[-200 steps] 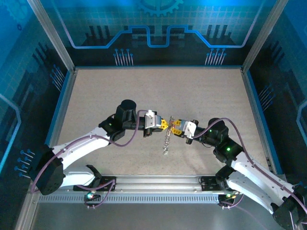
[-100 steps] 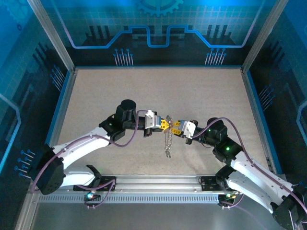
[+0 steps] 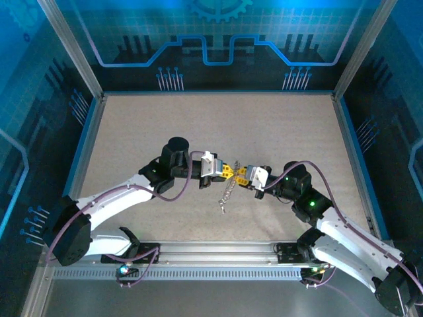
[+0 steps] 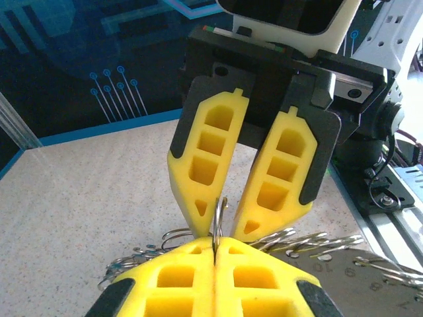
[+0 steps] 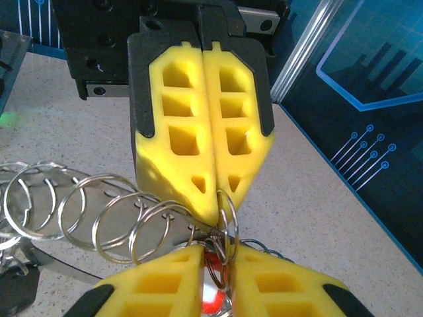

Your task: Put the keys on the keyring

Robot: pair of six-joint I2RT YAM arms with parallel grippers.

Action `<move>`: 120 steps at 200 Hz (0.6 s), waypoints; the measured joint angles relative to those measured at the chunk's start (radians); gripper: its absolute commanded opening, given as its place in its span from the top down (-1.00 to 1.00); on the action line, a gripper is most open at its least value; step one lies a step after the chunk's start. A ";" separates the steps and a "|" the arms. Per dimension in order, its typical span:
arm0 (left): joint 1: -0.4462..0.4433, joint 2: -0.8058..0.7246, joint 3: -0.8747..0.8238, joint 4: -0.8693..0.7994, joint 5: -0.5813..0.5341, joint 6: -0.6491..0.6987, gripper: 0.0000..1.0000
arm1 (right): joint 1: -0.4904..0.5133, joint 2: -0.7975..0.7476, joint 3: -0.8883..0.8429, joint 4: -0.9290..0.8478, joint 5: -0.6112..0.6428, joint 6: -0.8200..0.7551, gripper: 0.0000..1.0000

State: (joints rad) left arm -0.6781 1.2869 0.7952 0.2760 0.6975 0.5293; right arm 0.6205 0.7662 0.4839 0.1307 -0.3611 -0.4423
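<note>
While the 2 arms meet nose to nose over the middle of the table (image 3: 132,132), the left gripper (image 3: 230,173) is clamped tight on a loop of the keyring (image 3: 227,195), whose chain trails toward the near edge. The right gripper (image 3: 242,176) has a slim gap with rings and a red bit (image 5: 211,300) in it. Can't tell if it's actually pinching.

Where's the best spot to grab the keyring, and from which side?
Probably at the top loop of the keyring, pinching its flat sides from the left, as the left gripper does. That loop stands upright there, while the other rings hang loose and would swing.
</note>
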 measured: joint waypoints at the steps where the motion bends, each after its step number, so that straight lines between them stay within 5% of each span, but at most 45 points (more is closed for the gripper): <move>1: 0.000 0.001 0.000 0.000 0.000 -0.001 1.00 | 0.000 0.000 0.000 0.000 0.000 0.000 0.69; 89: 0.000 0.023 -0.001 0.006 0.007 -0.007 1.00 | -0.002 0.007 0.000 -0.020 0.000 -0.003 0.84; 120: 0.000 0.024 -0.002 -0.010 -0.021 0.005 0.66 | -0.004 0.019 0.017 -0.056 0.006 -0.005 0.92</move>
State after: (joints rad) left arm -0.6781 1.3113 0.7933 0.2665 0.6769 0.5339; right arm 0.6167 0.7856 0.5011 0.0746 -0.3550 -0.4469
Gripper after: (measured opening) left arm 0.133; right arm 0.057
